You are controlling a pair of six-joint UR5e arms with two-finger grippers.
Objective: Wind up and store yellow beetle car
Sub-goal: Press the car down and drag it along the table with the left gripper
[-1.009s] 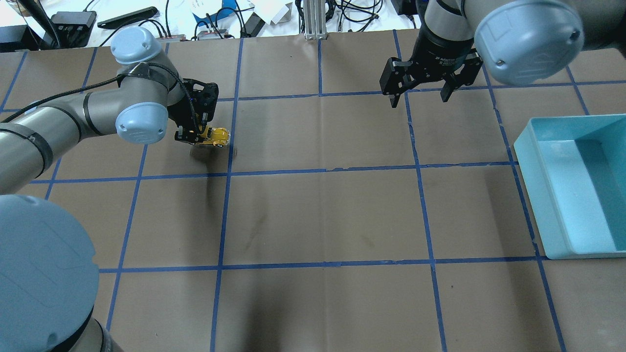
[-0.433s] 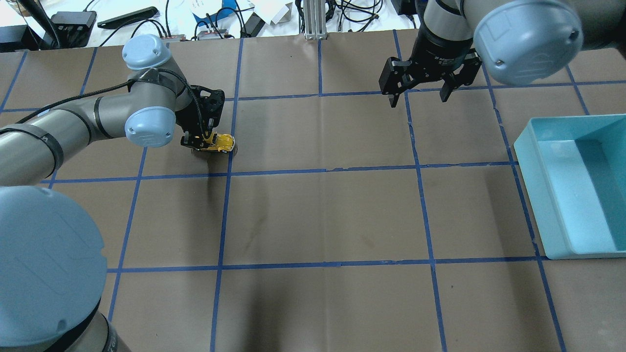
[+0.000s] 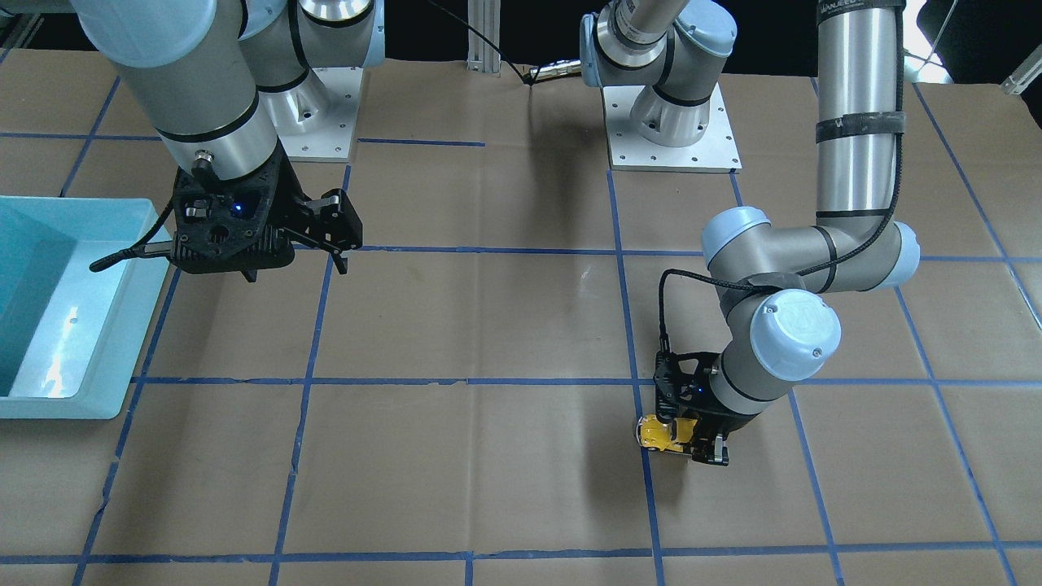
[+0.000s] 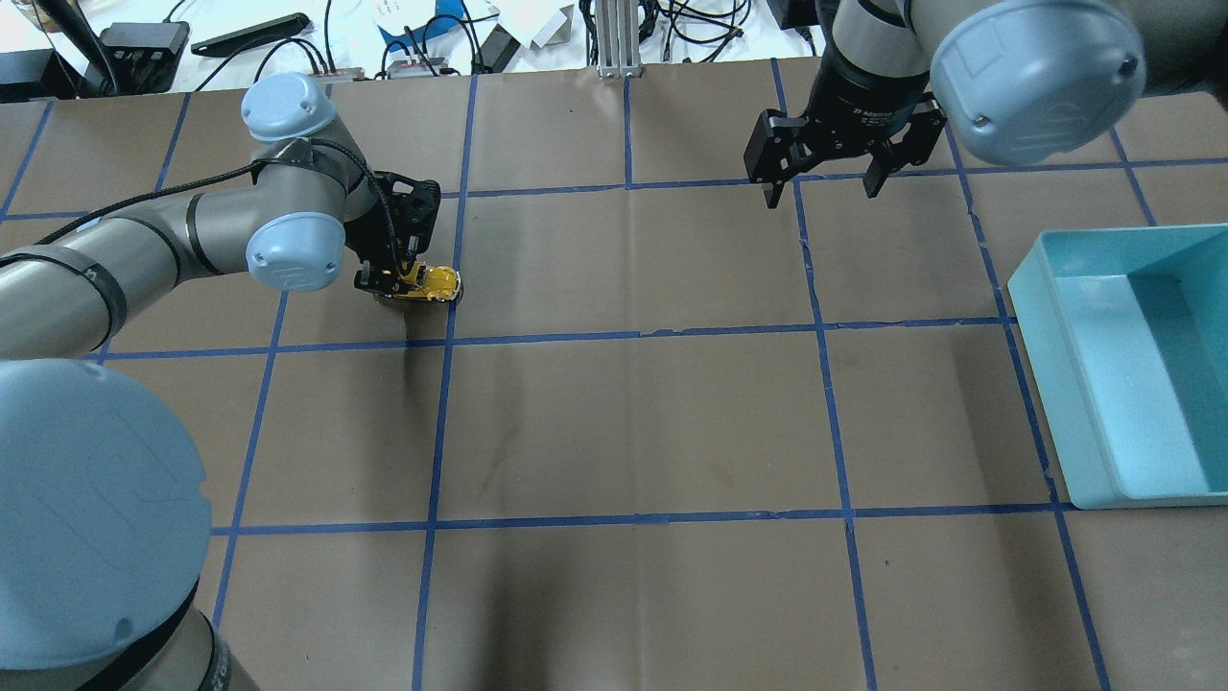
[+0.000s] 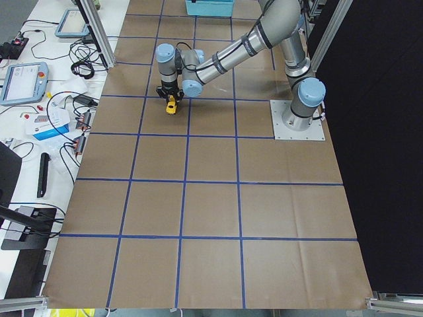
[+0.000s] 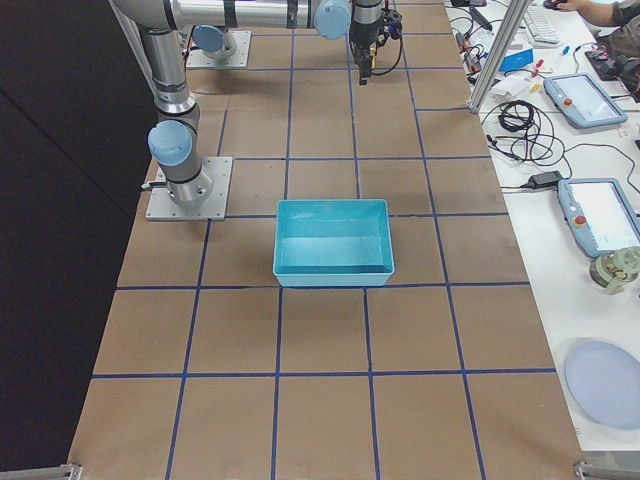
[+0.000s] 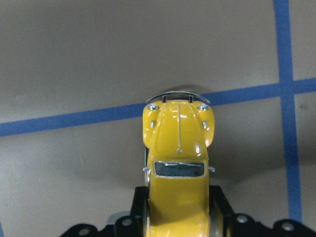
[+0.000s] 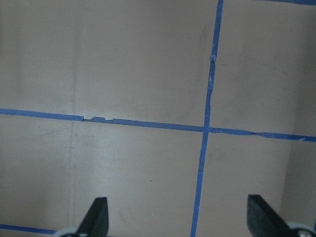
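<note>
The yellow beetle car (image 4: 431, 281) is held at its rear by my left gripper (image 4: 395, 279), which is shut on it, low at the table near a blue tape line. It shows in the front view (image 3: 661, 432) and the side view (image 5: 171, 105). In the left wrist view the car (image 7: 178, 168) points away from the camera, its rear between the fingers (image 7: 139, 206), front bumper over a tape line. My right gripper (image 4: 820, 193) is open and empty, hovering above the far right part of the table; its fingertips (image 8: 98, 213) show wide apart.
A light blue bin (image 4: 1127, 365) stands at the table's right edge, also in the front view (image 3: 57, 301) and the right side view (image 6: 333, 240). Blue tape lines grid the brown table. Cables and devices lie beyond the far edge (image 4: 288, 38).
My left gripper has moved only slightly down with the car, staying low near the table. The right arm has barely moved.
</note>
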